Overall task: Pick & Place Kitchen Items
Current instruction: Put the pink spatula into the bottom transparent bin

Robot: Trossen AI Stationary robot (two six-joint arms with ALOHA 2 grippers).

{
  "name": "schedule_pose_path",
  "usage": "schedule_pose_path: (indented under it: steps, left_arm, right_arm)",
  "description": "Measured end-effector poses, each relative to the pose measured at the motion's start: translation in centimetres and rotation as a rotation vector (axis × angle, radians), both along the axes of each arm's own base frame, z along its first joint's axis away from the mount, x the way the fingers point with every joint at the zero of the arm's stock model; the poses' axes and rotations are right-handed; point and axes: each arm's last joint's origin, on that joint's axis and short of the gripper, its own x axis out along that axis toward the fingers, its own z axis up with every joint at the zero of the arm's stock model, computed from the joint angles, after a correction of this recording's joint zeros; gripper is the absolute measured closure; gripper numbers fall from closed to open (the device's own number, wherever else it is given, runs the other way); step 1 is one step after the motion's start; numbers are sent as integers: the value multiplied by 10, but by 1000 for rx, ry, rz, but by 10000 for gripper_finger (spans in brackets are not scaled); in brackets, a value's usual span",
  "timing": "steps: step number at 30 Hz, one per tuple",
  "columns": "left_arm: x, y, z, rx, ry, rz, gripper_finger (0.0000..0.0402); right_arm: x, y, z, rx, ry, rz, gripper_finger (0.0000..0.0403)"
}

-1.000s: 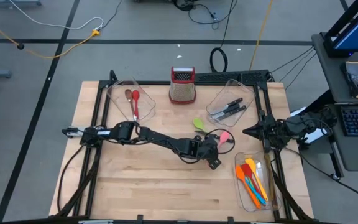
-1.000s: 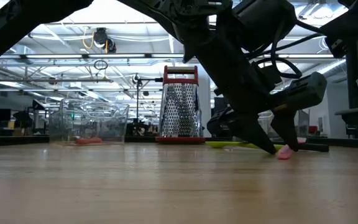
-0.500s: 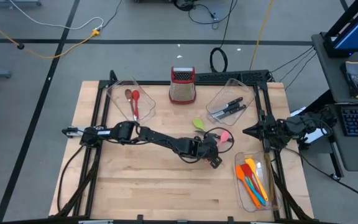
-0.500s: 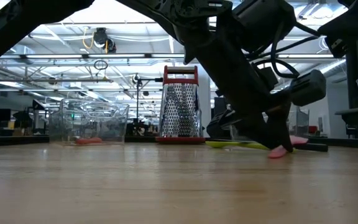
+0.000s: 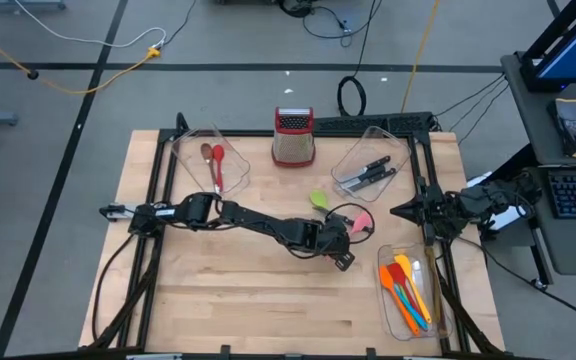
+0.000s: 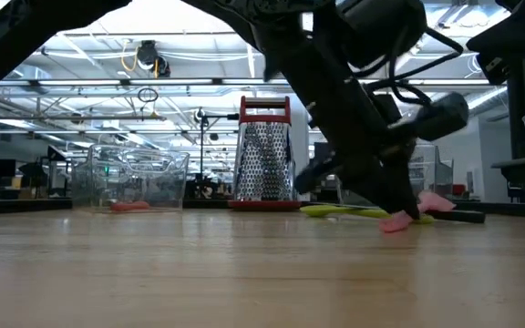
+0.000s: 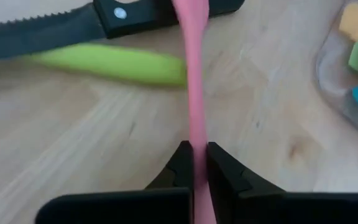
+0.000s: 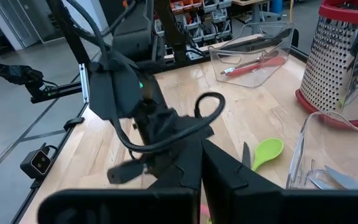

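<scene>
The left gripper (image 5: 349, 236) sits near the middle of the table (image 5: 228, 300), a little toward three o'clock, its fingers (image 7: 180, 167) pinching the handle of the pink spatula (image 7: 193, 106) between them. The pink utensil runs on from the grip toward a green spoon (image 7: 114, 63) and a black-handled knife (image 7: 67, 28) lying on the wood just beyond (the knife's edge is serrated). From table height its pink end (image 6: 395, 222) looks to touch the surface, the other end tipped up. At two o'clock a clear bin (image 5: 372, 165) holds more knives; at five o'clock another bin (image 5: 408, 294) holds orange, red and blue utensils; at eleven o'clock a third bin (image 5: 211, 160) holds a red and a brown spoon. The grater (image 5: 293, 136) stands at twelve. The right gripper (image 5: 400, 212) waits at the three o'clock edge, fingers pressed together.
</scene>
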Motion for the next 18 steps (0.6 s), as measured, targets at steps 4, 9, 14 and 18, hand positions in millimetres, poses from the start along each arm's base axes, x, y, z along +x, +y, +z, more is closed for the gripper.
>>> schedule_pose_path:
  steps: [4, 9, 14, 18]
  left_arm:
    - [-2, 1, 15, 8, -24, 4, 398]
    - [-2, 2, 30, 17, -66, -2, 399]
    - [-1, 2, 36, 11, -89, -1, 399]
    - [-3, 2, 50, 11, -115, -1, 399]
  right_arm:
    - [0, 0, 0, 0, 0, 0, 403]
    - [0, 0, 0, 0, 0, 0, 403]
    - [0, 0, 0, -1, 3, 0, 403]
    - [0, 0, -2, -7, 19, 3, 403]
